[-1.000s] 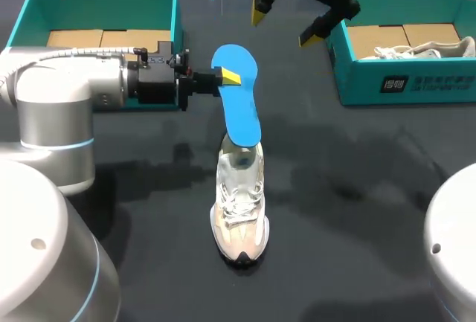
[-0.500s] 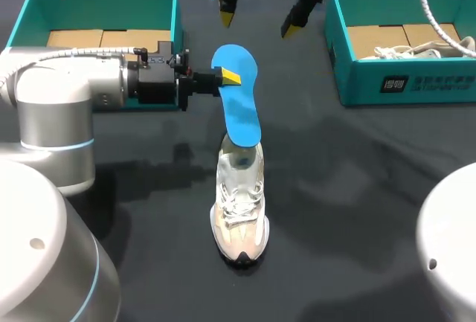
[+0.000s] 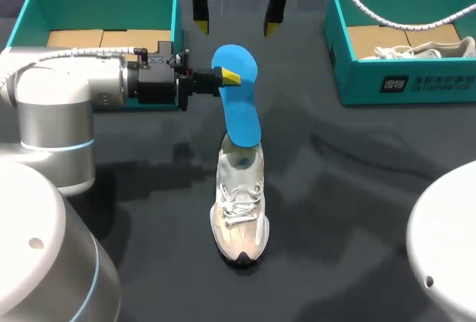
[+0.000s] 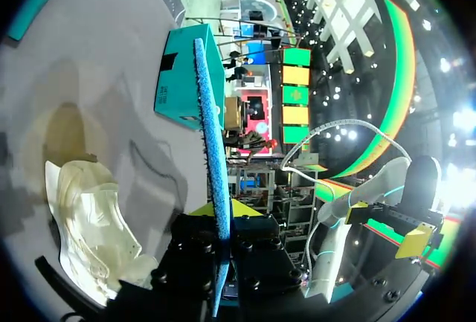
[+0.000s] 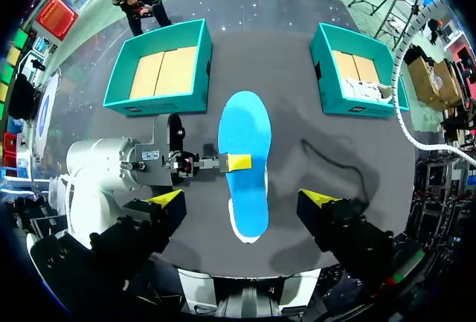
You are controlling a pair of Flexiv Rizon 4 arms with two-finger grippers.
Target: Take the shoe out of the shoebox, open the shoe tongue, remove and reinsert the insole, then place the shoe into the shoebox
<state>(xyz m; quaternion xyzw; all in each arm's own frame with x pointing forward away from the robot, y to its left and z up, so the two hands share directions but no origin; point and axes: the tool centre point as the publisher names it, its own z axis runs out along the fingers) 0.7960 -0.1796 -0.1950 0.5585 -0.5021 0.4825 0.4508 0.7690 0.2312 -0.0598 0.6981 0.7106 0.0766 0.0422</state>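
The right gripper [image 5: 242, 197] hangs above the table [image 5: 312, 158] with its yellow-tipped fingers [image 5: 167, 198] spread wide and nothing between them. Ahead of it, the left gripper [image 5: 238, 163] clamps one edge of the blue insole [image 5: 245, 121], which is held in the air above the white shoe [image 5: 236, 227]. A teal shoebox [image 5: 160, 102] lined with cardboard sits beside the left arm [image 5: 111, 169], and a second teal shoebox [image 5: 357, 106] across the insole holds another white shoe [image 5: 364, 88].
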